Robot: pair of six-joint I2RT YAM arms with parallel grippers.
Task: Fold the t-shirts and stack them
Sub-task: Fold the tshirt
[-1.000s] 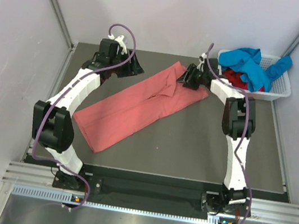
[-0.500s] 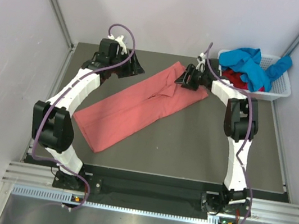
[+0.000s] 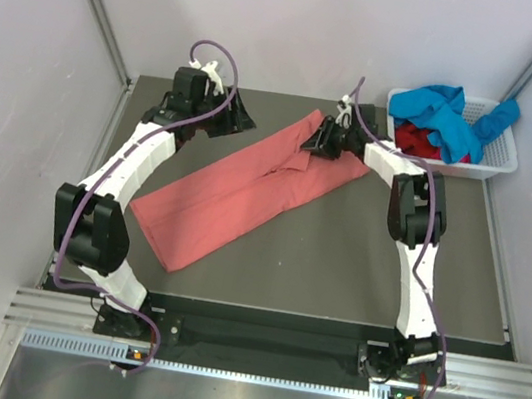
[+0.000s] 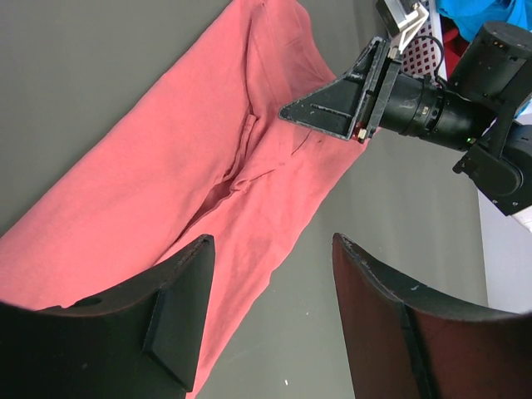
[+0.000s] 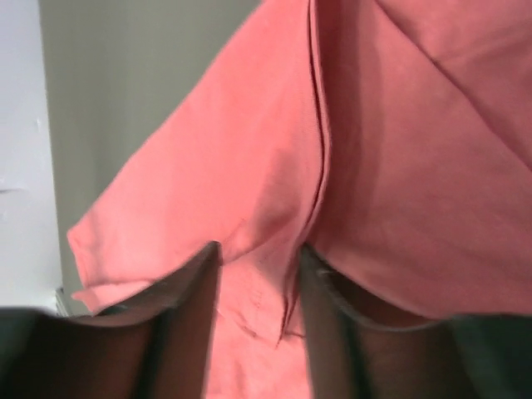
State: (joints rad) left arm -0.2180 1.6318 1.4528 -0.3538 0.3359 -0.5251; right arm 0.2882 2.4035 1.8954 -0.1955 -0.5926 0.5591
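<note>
The salmon-pink t-shirt (image 3: 237, 190) lies folded into a long strip, running diagonally from front left to back centre of the dark table. My right gripper (image 3: 316, 139) is down on its far end. In the right wrist view the gripper (image 5: 256, 253) has its jaws narrowed but apart, straddling a raised fold and seam of the pink shirt (image 5: 249, 150). My left gripper (image 3: 238, 119) hovers at the back left, beside the shirt. It is open and empty in its wrist view (image 4: 273, 239), over the shirt's edge (image 4: 208, 141), facing the right gripper (image 4: 287, 112).
A white slotted basket (image 3: 494, 165) stands at the back right corner, holding a bright blue shirt (image 3: 452, 113) and a dark red shirt (image 3: 417, 138). Grey walls close in the table on the left, back and right.
My right gripper has moved left along the shirt's far end, onto the fold near its back edge. The left arm and the shirt have barely moved.
</note>
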